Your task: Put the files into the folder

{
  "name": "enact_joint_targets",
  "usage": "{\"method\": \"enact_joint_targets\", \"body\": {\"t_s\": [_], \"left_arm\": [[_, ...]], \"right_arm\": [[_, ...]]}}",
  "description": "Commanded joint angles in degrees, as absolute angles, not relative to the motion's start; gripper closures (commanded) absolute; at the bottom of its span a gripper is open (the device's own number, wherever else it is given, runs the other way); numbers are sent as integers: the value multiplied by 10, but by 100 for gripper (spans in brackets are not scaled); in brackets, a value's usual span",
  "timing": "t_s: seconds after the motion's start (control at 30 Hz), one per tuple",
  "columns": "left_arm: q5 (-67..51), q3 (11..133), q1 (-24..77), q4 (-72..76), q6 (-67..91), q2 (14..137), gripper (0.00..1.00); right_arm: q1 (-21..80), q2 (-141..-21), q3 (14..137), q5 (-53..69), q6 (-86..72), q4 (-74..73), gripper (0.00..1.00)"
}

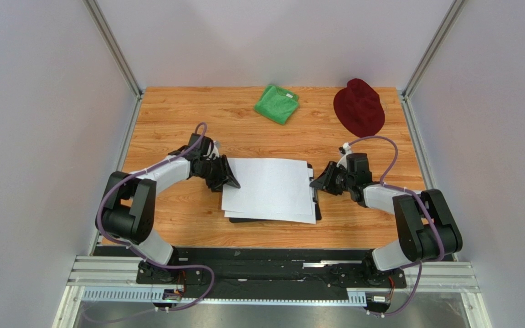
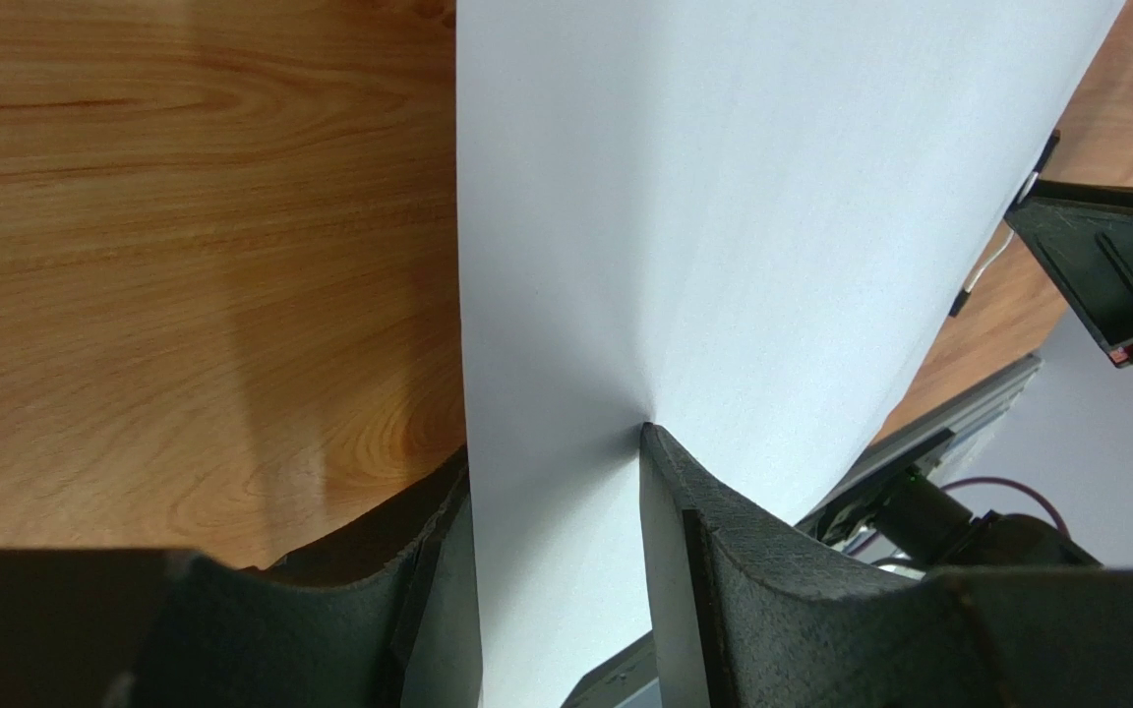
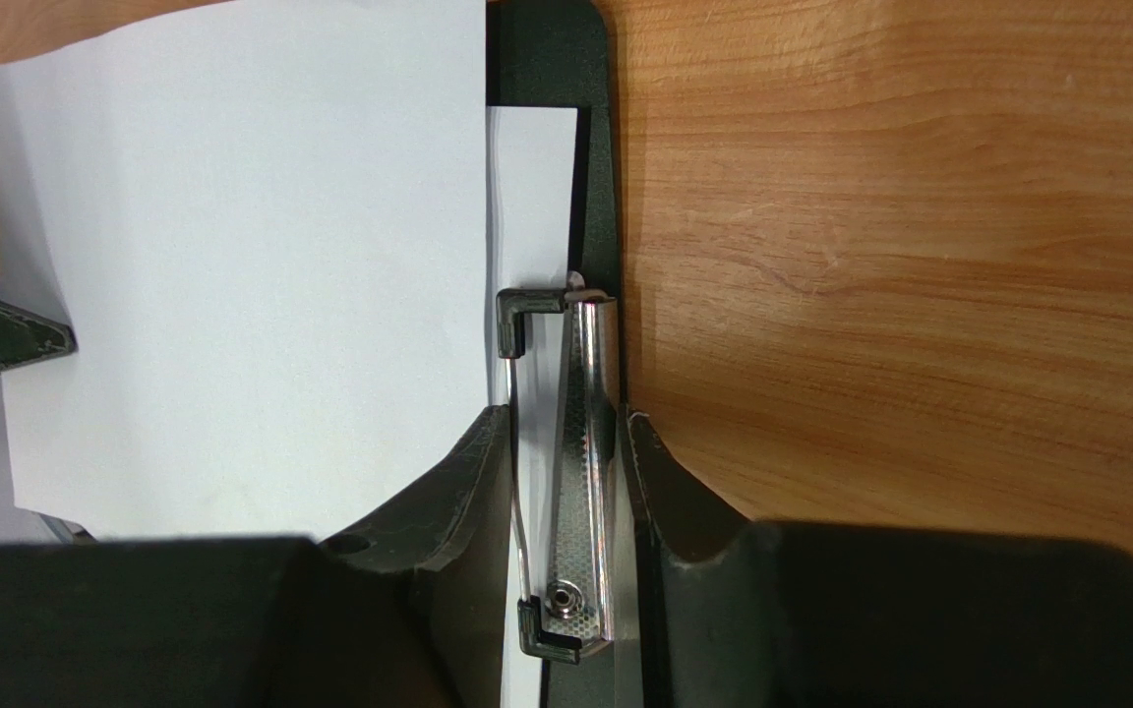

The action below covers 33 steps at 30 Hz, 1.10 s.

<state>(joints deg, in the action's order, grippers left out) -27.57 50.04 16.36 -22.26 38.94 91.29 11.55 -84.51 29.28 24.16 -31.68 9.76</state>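
The files (image 1: 269, 188), white sheets, lie stacked on the black folder (image 1: 272, 220) at the table's middle. The folder shows only along its near and right edges. My left gripper (image 1: 231, 176) is at the top sheet's left edge. In the left wrist view the sheet (image 2: 765, 192) spans the gap of the gripper (image 2: 558, 440). Its jaws stand apart and one fingertip (image 2: 651, 443) dents the paper. My right gripper (image 1: 321, 181) is at the folder's right end. In the right wrist view it (image 3: 565, 413) is shut on the silver clip (image 3: 584, 443), with the sheets (image 3: 248, 251) beside it.
A green cloth (image 1: 277, 103) and a dark red hat (image 1: 359, 107) lie at the back of the wooden table (image 1: 176, 109). Grey walls stand on the left, right and back. The arms' mounting rail (image 1: 272, 263) runs along the near edge.
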Motion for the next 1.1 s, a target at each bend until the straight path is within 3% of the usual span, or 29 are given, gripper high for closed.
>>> {"method": "enact_joint_targets", "body": {"t_s": [0.0, 0.23, 0.37, 0.6, 1.07], "left_arm": [[-257, 502, 188, -208, 409, 884, 46], [-265, 488, 202, -187, 429, 874, 41], [-278, 475, 202, -157, 441, 881, 53], [-245, 492, 202, -177, 425, 892, 65], [-222, 526, 230, -189, 429, 894, 62]], "right_arm": [[117, -825, 287, 239, -367, 140, 100], [122, -818, 295, 209, -379, 118, 100], [124, -824, 294, 215, -386, 129, 100], [123, -820, 274, 243, -395, 190, 100], [129, -842, 251, 268, -402, 279, 100]]}}
